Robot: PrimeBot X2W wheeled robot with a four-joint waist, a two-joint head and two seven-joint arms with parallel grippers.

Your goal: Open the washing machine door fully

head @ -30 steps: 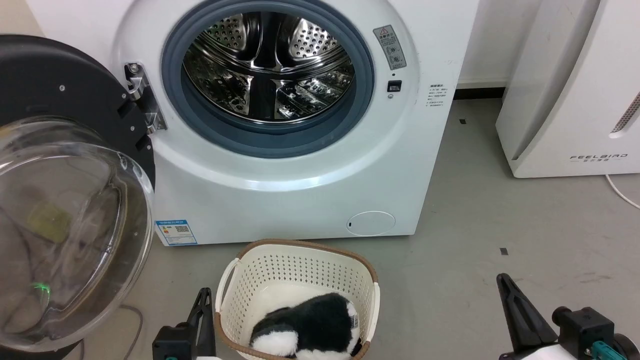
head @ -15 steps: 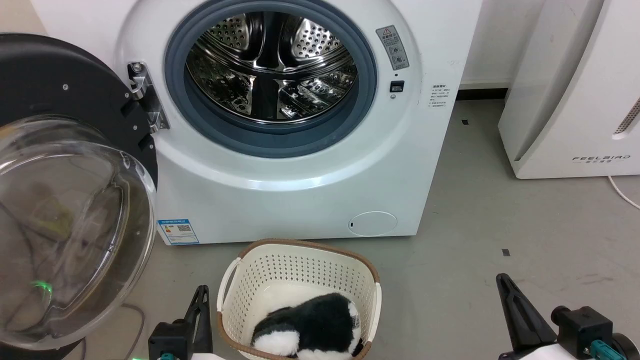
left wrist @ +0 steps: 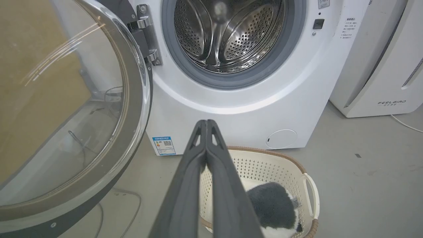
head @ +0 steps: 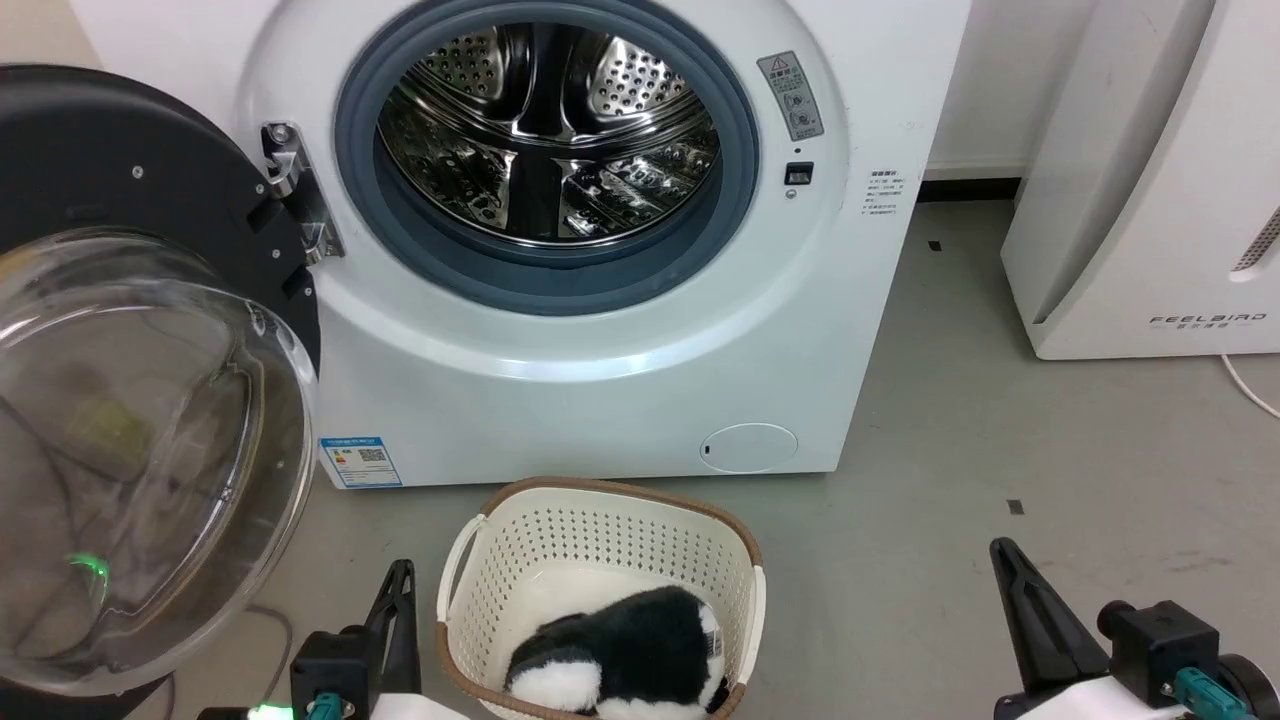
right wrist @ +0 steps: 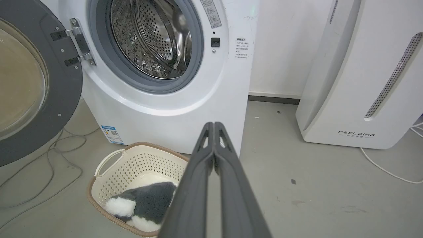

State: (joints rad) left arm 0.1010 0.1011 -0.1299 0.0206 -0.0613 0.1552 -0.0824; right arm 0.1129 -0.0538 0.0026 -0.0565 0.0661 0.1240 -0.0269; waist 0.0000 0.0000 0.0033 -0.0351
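Both tools sit low in front of the robot, and neither has hold of anything. The left tool (left wrist: 206, 123) is closed right up, its two dark fingers pressed together at the tips. It points towards the lower front of the washing machine (head: 600, 380) and hangs just beside the left side of a cream basket (head: 600, 490) without touching it. The right tool (right wrist: 214, 125) is closed the same way, its fingers meeting at the tips. It is well off to the right above bare grey floor (head: 1000, 420), between the basket and a white appliance (head: 1150, 180) marked FEELBIRD, and it touches nothing.

The washing machine door (head: 140, 380) stands swung wide on its metal hinge (head: 300, 200) at the left of the opening. Its black inner face and bulging clear glass bowl are turned out into the room. With the door clear of the opening, the grey-blue rubber ring (head: 560, 285) and the perforated steel drum (head: 545, 130) are in plain sight. A blue label (head: 358, 462) sits at the machine's lower left corner. The basket stands on the floor right in front of the machine, with a black and white soft toy (head: 620, 650) lying in it
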